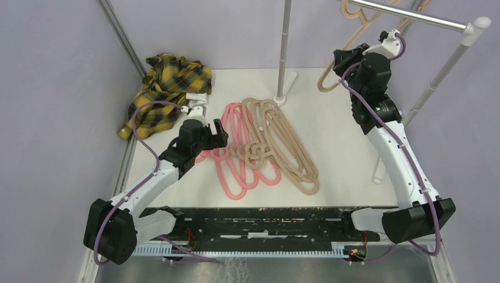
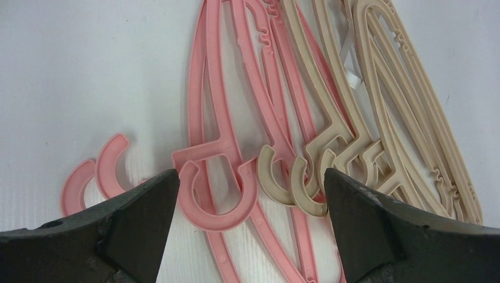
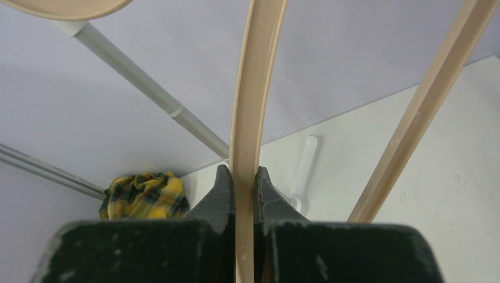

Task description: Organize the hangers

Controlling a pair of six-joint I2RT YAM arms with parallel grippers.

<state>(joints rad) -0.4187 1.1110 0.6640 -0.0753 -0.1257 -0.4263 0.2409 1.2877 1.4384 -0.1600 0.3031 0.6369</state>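
Your right gripper (image 3: 244, 177) is closed on a thin bar of one beige hanger (image 3: 250, 88) and holds it high, close to the rail (image 1: 413, 17). I judge this is to bring it onto the rail. Its long axis is steep, slanted up twd the rail, but whether the hook is over the rail I cannot tell. The rest of the hangers (image 1: 265, 141) lie flat in a tangled pile in the middle of the table (image 1: 342, 153), pink ones (image 1: 233, 171) on the left, beige ones (image 1: 295, 159) on the right. Their long axes run diagonally, far-left to near-right. In the left wrist view the hooks (image 2: 218, 194) are nearest your left gripper (image 2: 250, 183), w/ bodies stretching away. That gripper hovers just above them, fully open and holding nothing, probably to take a pink hook next.
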